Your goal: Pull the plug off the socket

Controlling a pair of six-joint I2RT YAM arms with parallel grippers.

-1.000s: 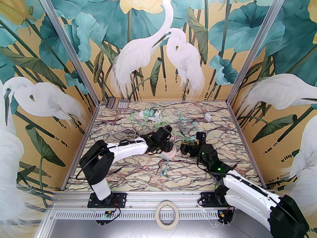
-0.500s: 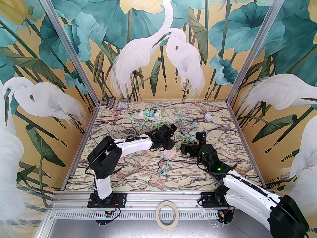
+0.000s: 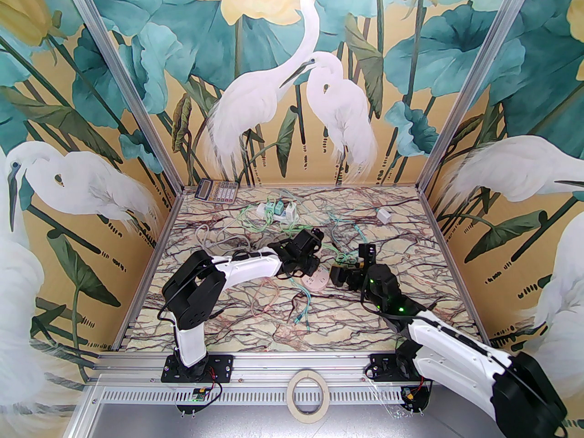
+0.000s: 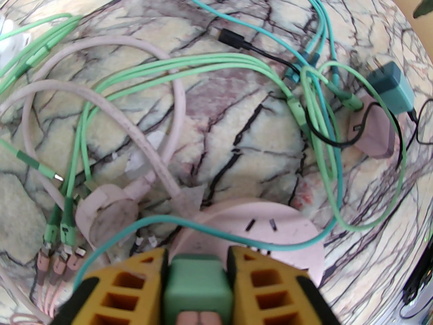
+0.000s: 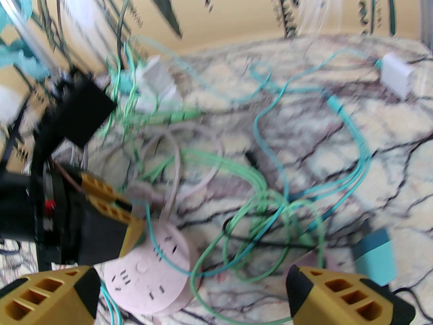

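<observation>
Grasp step: left gripper [image 4: 198,254] sat clamped on green plug [image 4: 198,283] in pink round socket [image 4: 287,229]; right gripper [image 5: 192,286] gaped wide beside it. Next move likely needs the socket braced, then a straight pull.

The left arm [image 3: 246,267] and right arm [image 3: 451,354] have white shells on the long links, black joints, and black base plates [image 3: 196,367] fixed with screws. Thin black cables [image 3: 160,310] loop along them. Green lights [image 3: 374,283] glow on the right wrist. The left pincer [image 4: 198,254] and right pincer [image 5: 192,279] have mustard-yellow fingers [image 4: 135,283] with rectangular cut-outs and black tips.
</observation>
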